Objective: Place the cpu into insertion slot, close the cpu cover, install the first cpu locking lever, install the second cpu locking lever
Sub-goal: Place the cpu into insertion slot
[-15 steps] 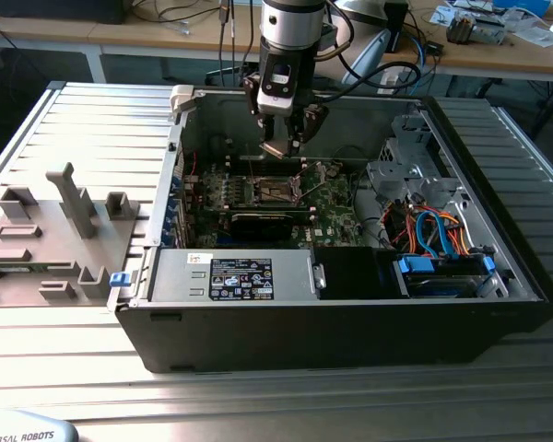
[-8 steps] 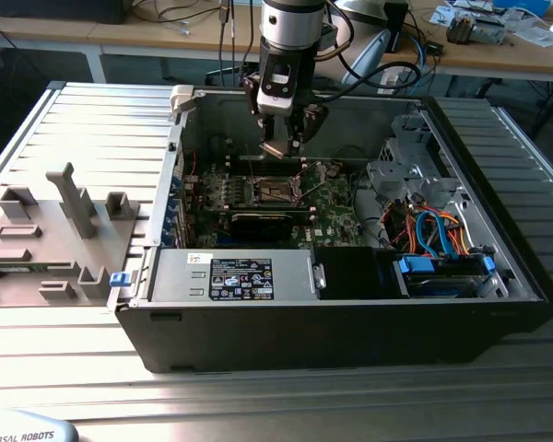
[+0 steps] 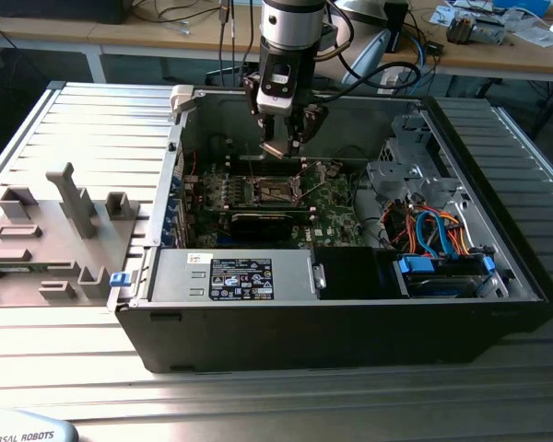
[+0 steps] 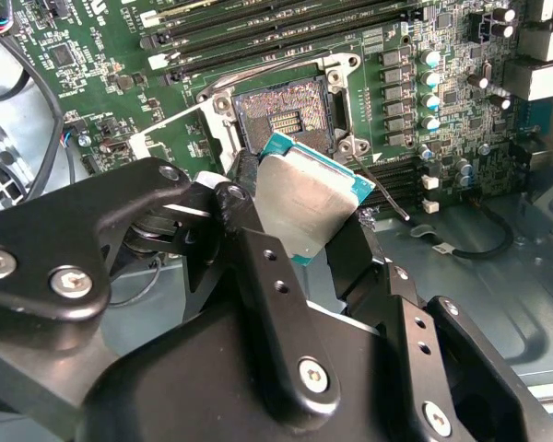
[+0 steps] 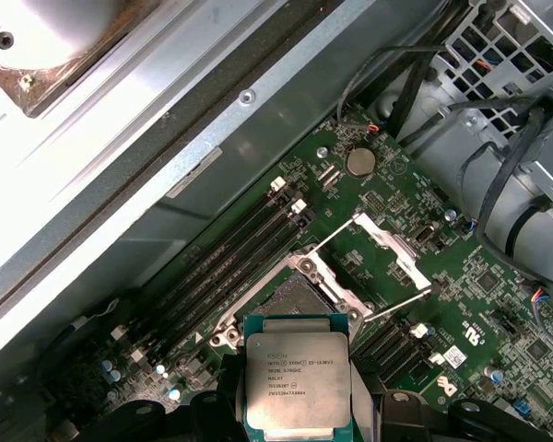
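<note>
My gripper (image 3: 282,140) hangs inside the open computer case, shut on the cpu (image 4: 306,201), a small square chip with a silvery top and a teal edge. The cpu (image 5: 298,382) is held tilted a little above the insertion slot (image 5: 291,298), apart from it. The insertion slot (image 4: 286,112) lies uncovered, its dark pin field showing inside a silver rim on the green board. The cpu cover (image 5: 389,242) stands swung open beside the slot, and two thin wire levers are raised off the socket. In the exterior view the slot (image 3: 272,191) lies just below the fingers.
Long memory slots (image 5: 230,253) run along both sides of the socket. A black graphics card (image 3: 258,222) lies just in front of it. A drive cage with blue and orange cables (image 3: 433,230) is at the exterior view's right, and a grey fixture plate (image 3: 55,230) at its left.
</note>
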